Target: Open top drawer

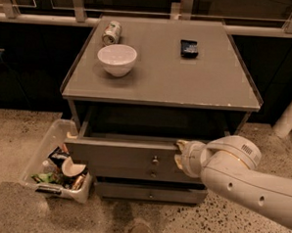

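The pincer (179, 154) sat at the top drawer (114, 156) front's upper edge, knob (155, 159) at its 9 o'clock, front running 9-to-3; whether it gripped could not be told.

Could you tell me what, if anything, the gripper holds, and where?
The gripper sits at the upper edge of the wide grey wooden top drawer, right of its knob; a grip cannot be confirmed.

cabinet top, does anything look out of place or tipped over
The can lies on its side at the back left of the cabinet top, behind the upright bowl. The gripper is at the top drawer's front, right of its knob.
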Robot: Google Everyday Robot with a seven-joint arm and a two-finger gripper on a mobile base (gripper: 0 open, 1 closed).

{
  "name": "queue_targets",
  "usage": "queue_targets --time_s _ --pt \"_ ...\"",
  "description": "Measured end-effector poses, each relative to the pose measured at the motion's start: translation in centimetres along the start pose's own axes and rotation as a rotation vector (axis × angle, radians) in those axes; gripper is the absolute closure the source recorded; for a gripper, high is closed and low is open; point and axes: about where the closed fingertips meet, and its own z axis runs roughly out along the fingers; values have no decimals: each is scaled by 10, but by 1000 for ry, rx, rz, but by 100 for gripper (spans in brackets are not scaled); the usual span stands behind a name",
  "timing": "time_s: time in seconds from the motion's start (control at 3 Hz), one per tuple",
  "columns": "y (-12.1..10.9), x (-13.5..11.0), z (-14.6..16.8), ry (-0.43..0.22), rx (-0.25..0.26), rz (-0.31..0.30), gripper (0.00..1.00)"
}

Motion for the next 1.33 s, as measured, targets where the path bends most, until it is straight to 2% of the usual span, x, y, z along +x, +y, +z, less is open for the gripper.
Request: queue_targets --time_s 0.67,1.0,1.33 --pt "1 -4 -7 -10 7 -13 100" --pt "12 -1 -13 -13 7 -13 100" --pt "11 -1 -15 -13 6 -13 100"
